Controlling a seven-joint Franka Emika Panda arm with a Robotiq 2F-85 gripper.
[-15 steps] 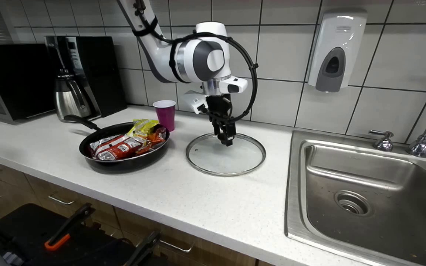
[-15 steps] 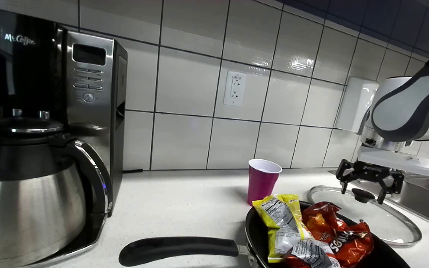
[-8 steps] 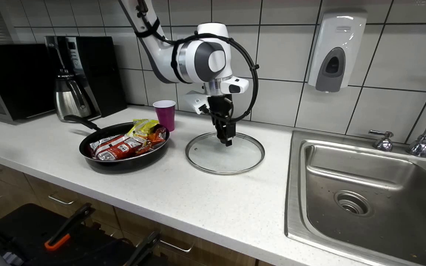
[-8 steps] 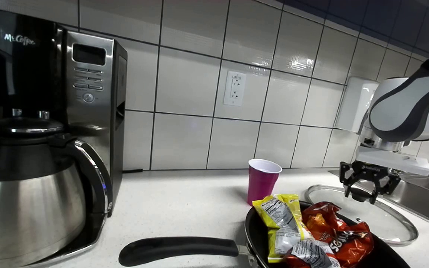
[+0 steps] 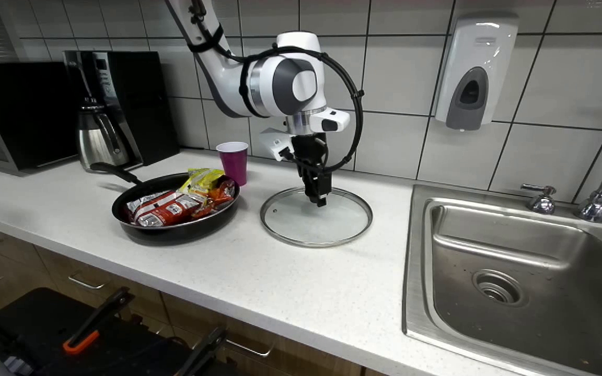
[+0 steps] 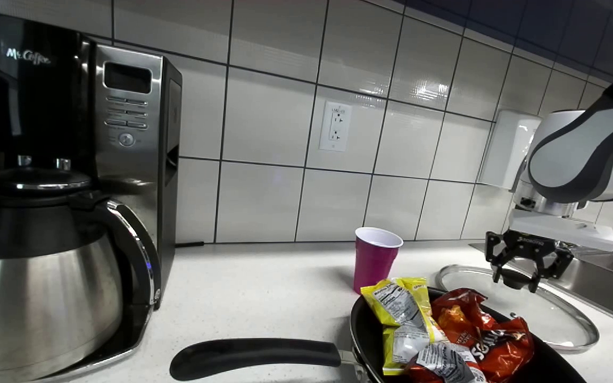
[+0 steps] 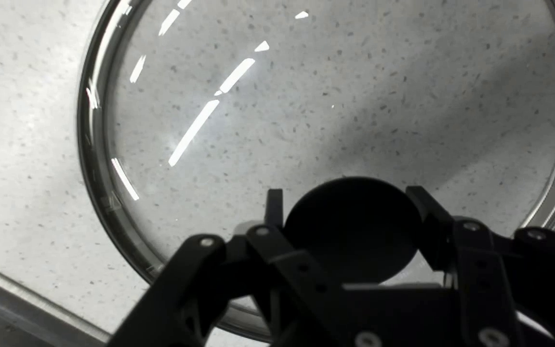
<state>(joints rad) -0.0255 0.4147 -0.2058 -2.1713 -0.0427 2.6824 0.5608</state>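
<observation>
My gripper point(image 5: 319, 201) is shut on the black knob point(image 7: 354, 226) of a round glass lid point(image 5: 293, 222) with a metal rim. In an exterior view the fingers point(image 6: 514, 282) sit on either side of the knob point(image 6: 515, 277). In the wrist view the right finger touches the knob and the left finger is close against it; the gripper's linkage hides the knob's lower part. The lid lies level at the counter, and I cannot tell whether its rim is slightly raised. A black frying pan point(image 5: 186, 235) holding red, orange and yellow snack packets point(image 5: 175, 208) stands beside the lid.
A purple cup point(image 5: 233, 163) stands behind the pan. The pan's handle point(image 6: 253, 356) points toward the coffee maker point(image 6: 131, 106) and its steel carafe point(image 6: 56, 303). A steel sink point(image 5: 489, 250) lies on the lid's far side from the pan. A soap dispenser point(image 5: 476, 73) hangs on the tiled wall.
The fingers have closed from apart onto the knob within the last second. The lid has shifted very slightly toward the pan with the gripper. The pan, packets and cup have not moved.
</observation>
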